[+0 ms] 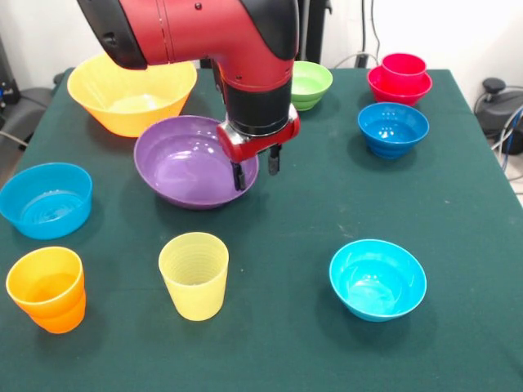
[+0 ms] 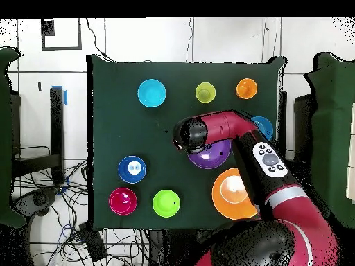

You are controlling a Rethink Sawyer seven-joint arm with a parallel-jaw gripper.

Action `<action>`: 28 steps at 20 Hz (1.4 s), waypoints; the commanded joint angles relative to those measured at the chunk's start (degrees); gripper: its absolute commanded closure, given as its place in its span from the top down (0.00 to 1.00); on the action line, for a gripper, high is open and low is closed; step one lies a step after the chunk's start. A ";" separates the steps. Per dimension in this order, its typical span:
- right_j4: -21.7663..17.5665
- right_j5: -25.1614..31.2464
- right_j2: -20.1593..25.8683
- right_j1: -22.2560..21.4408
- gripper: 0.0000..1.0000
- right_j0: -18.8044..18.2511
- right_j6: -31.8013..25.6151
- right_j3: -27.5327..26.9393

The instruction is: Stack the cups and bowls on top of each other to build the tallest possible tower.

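Now — jaws (image 1: 256,168) open, empty | over purple bowl (image 1: 184,162) rim

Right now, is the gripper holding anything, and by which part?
Nothing is held. The gripper hangs open over the right rim of the purple bowl, its fingers apart with nothing between them.

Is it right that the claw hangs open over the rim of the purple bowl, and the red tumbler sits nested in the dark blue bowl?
Not quite. The front view shows the red plastic tumbler nested in the small red bowl, not the dark blue one, which stands empty. The open claw does hang over the wide purple plastic bowl's rim.
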 commanded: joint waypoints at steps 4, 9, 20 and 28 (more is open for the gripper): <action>0.60 5.93 -0.47 -2.58 1.00 2.82 -4.98 -0.12; 0.87 5.80 -0.93 -2.91 1.00 3.30 -4.32 0.32; -1.55 3.09 -1.57 2.45 1.00 3.92 -5.80 -3.99; -2.39 3.95 -3.07 4.86 1.00 2.90 -6.24 -6.86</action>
